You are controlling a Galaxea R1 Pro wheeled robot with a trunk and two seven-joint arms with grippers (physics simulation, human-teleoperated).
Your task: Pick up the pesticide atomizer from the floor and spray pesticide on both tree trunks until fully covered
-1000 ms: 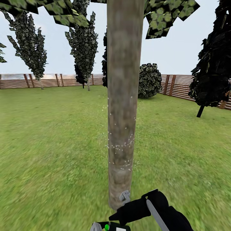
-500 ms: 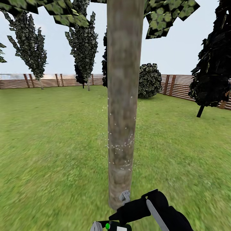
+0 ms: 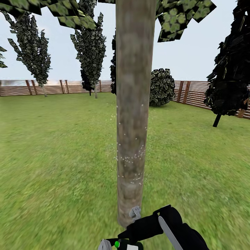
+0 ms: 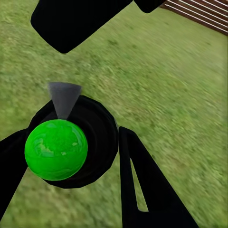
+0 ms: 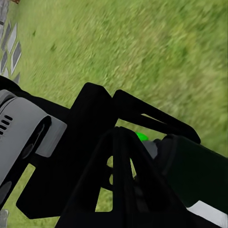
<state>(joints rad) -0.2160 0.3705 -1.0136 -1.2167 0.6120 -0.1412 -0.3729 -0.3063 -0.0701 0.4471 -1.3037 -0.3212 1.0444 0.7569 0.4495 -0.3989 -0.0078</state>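
Many white pesticide [image 3: 131, 158] specks dot the tree trunk [image 3: 133, 104] just ahead of the left end effector [image 3: 139, 227], whose fingers are clamped on the pesticide atomizer [image 3: 126, 244]. The right end effector [image 4: 71, 137] is together, with nothing between its fingers.

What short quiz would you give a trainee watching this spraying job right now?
1. True or false: white pesticide specks dot the tree trunk.
2. What bounds the lawn behind the trunk? A) a brick wall B) a slatted wooden fence C) a glass screen
3. Fill in: in the left wrist view, the ball on the pesticide atomizer is coloured ____.
Key: 1 true; 2 B; 3 green.
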